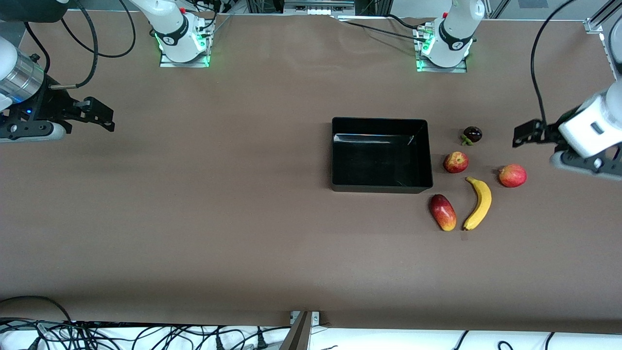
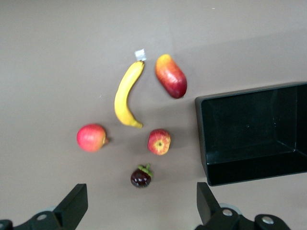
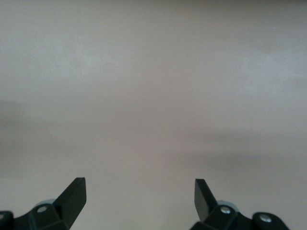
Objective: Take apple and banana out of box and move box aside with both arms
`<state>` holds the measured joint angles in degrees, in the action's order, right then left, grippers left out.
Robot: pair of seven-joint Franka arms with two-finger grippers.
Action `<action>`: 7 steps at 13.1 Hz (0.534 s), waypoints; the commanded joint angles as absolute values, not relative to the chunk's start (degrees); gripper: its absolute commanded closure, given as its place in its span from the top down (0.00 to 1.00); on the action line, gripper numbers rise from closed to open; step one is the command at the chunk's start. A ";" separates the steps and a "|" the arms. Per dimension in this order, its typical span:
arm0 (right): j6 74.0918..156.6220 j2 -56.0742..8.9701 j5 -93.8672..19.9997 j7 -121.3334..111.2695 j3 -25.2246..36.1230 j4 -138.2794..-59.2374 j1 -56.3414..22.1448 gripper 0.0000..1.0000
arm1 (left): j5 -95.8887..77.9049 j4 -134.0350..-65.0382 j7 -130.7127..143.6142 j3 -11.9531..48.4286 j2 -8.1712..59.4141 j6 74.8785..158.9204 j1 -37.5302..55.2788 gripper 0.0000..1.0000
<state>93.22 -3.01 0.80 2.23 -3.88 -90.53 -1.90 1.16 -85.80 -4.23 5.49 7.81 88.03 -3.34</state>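
The black box (image 1: 381, 185) stands empty near the table's middle, toward the left arm's end. Beside it lies the small red apple (image 1: 456, 162) with a pale yellow patch. The yellow banana (image 1: 478, 203) lies nearer to the front camera than the apple. My left gripper (image 1: 525, 135) hangs open above the table at the left arm's end, close to the fruits, holding nothing. Its wrist view shows the banana (image 2: 125, 96), the apple (image 2: 159, 142) and the box (image 2: 249, 170) past the open left gripper (image 2: 140, 196). My right gripper (image 1: 104, 119) waits open over bare table at the right arm's end, and the right gripper (image 3: 139, 189) has only tabletop under it.
A red-and-yellow mango (image 1: 442, 212) lies beside the banana. A plainer red round fruit (image 1: 512, 175) sits toward the left arm's end from the apple. A dark mangosteen (image 1: 472, 134) with a green cap lies farther from the front camera than the apple. Brown tabletop stretches between the box and the right arm.
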 commanded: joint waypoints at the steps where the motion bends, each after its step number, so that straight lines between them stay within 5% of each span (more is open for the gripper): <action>1: 92.99 -2.72 0.71 2.72 -4.74 -90.09 -1.76 1.00 | 0.17 -102.35 2.54 0.27 -4.19 99.18 2.19 1.00; 7: 90.89 -4.29 0.97 1.58 -5.54 -91.22 -7.90 1.00 | 2.01 -101.08 -0.97 0.79 -3.52 99.41 1.49 1.00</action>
<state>92.77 -3.08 0.77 2.22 -5.45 -90.62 -6.18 1.19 -101.77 0.56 1.06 -3.37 100.51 0.97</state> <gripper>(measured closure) 0.000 0.000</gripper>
